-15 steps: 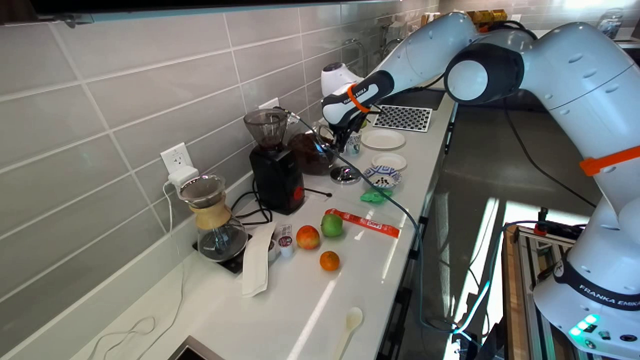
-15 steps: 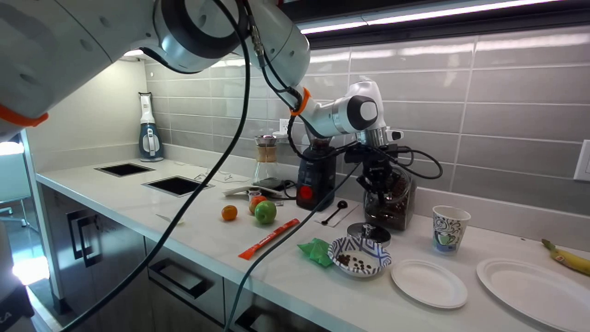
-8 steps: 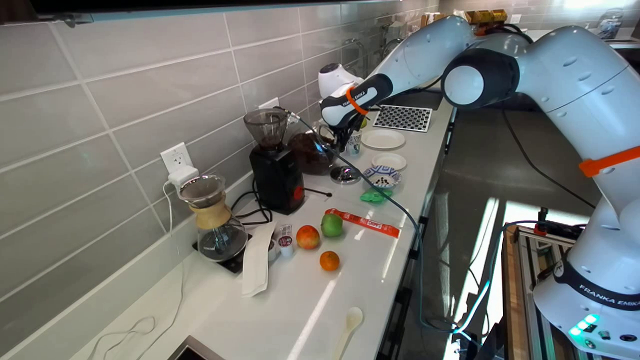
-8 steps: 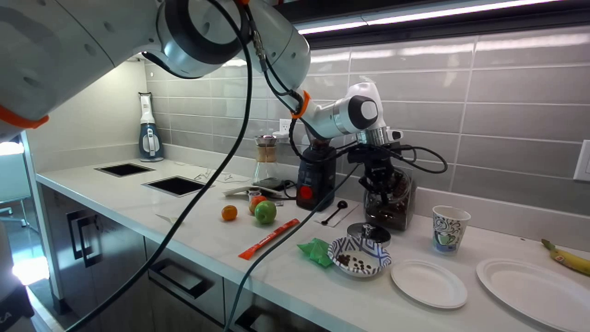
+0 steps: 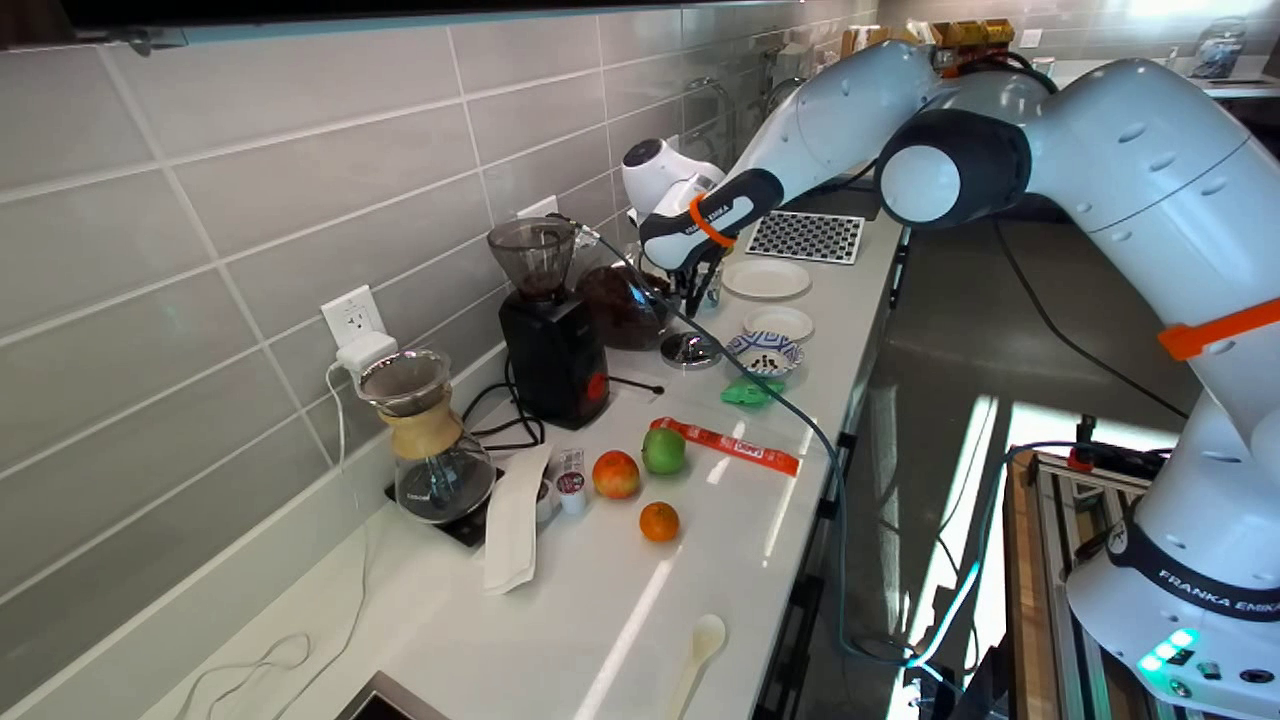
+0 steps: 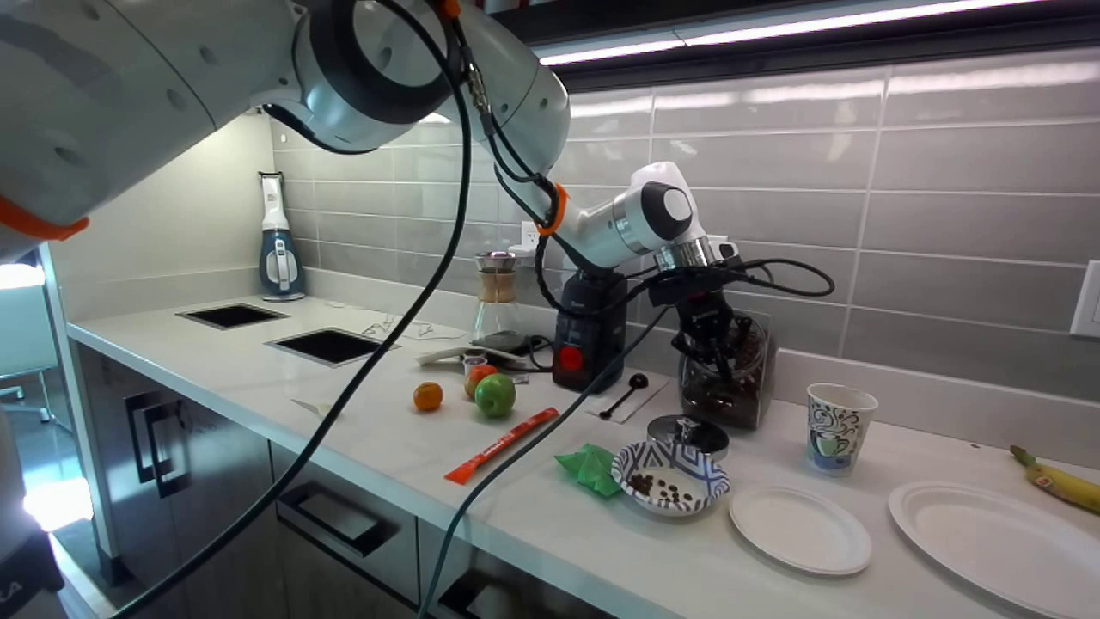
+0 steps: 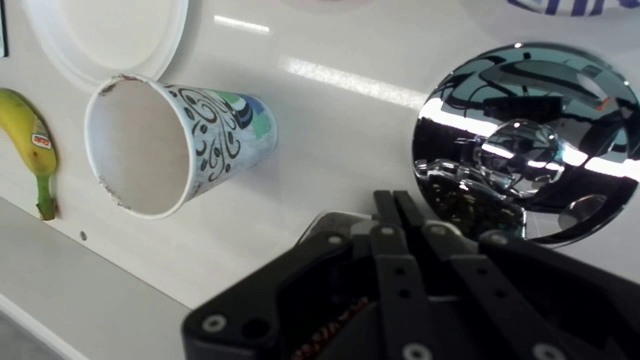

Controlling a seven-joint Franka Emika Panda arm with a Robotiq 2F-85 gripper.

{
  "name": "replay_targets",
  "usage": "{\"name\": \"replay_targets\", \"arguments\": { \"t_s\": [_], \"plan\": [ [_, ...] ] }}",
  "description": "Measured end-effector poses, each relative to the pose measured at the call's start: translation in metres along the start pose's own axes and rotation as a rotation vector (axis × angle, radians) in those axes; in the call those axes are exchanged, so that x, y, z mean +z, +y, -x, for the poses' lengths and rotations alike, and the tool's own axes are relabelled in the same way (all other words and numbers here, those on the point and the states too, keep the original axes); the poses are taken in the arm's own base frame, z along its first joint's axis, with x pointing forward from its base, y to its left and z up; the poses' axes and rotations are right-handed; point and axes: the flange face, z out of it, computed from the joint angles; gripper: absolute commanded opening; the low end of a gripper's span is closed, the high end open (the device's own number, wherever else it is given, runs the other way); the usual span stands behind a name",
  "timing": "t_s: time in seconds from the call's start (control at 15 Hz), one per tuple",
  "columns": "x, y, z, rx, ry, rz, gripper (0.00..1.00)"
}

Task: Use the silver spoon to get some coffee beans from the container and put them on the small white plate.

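I have my gripper (image 7: 393, 196) at the near side of the container (image 6: 746, 400), a clear glass jar on the far part of the white surface (image 6: 395, 438). The fingers (image 7: 384, 206) are pressed together, barely a slit between the tips. Behind them, the wrist view shows me some of the jar's rim and dark brown coffee beans (image 7: 329, 331); whether the tips reach into its mouth, I can't tell. The small white plate (image 6: 801, 529) lies flat toward the near edge, plain and round with a slightly raised rim, between the blue-patterned bowl (image 6: 687, 460) on its left and the larger white plate (image 6: 988, 533) on its right. Beans sit in the bowl too. Just on its far side lies a mirror-bright lid (image 7: 525, 130) with a round knob.
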Motion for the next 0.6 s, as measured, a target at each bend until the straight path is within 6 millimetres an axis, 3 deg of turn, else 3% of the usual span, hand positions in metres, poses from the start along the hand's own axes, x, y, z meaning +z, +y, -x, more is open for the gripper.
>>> {"name": "replay_targets", "arguments": {
  "t_s": [0.6],
  "plan": [
    [0.010, -0.012, 0.001, -0.058, -0.011, 0.202, 0.01]
  ]
}}
